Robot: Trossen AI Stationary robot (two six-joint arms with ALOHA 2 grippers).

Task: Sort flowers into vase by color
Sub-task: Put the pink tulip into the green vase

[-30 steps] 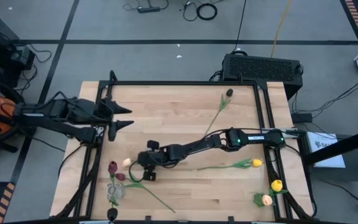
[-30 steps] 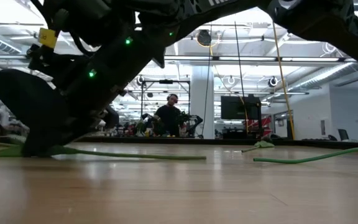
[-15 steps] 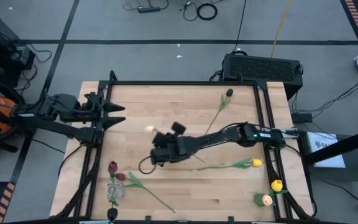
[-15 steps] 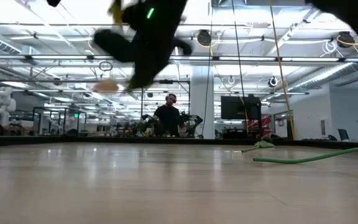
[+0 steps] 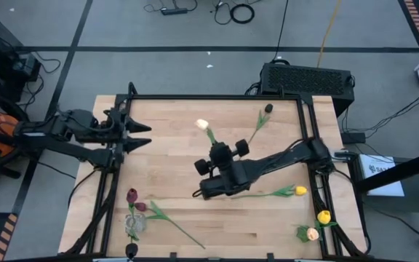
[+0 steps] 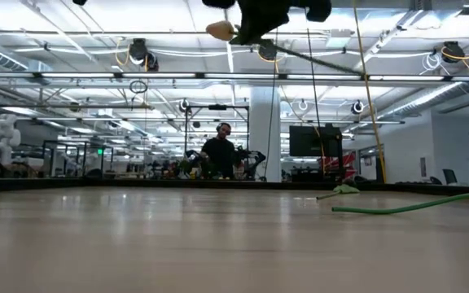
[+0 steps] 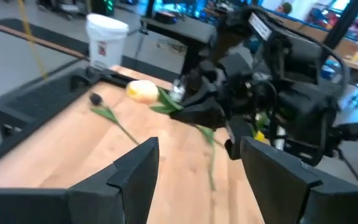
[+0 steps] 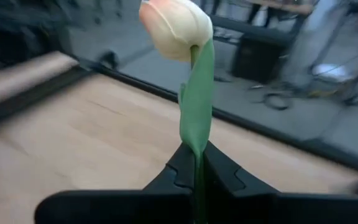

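My right gripper [image 5: 217, 151] hangs over the middle of the table, shut on a pale peach tulip [image 5: 202, 124] whose head points toward the far edge. My left gripper [image 5: 141, 136] stands open and holds nothing at the far left edge. The glass vase [image 5: 133, 225] at the near left holds one dark red tulip, and another lies beside it. A dark tulip [image 5: 268, 108] lies at the far right. A yellow tulip [image 5: 300, 191] lies at the right. Another yellow one [image 5: 324, 216] and a peach one [image 5: 312, 233] lie at the near right corner. My right gripper pinches the tulip's green stem [image 8: 197, 146] between its two fingers, a short way below the head, where a leaf wraps it. The head [image 8: 176, 22] sticks out past the fingertips. The flower is lifted clear of the table, high in the low view [image 6: 221, 30].
A long green stem [image 5: 177, 229] lies on the wood beside the vase. A black frame [image 5: 217, 97] rims the table. In the low view a person stands in the room far behind the table [image 6: 221, 150].
My right gripper has risen from the table beside the vase and swung toward the far edge and the middle, rolling its wrist. The peach tulip, which lay by the vase, has gone up with it and is lifted clear.
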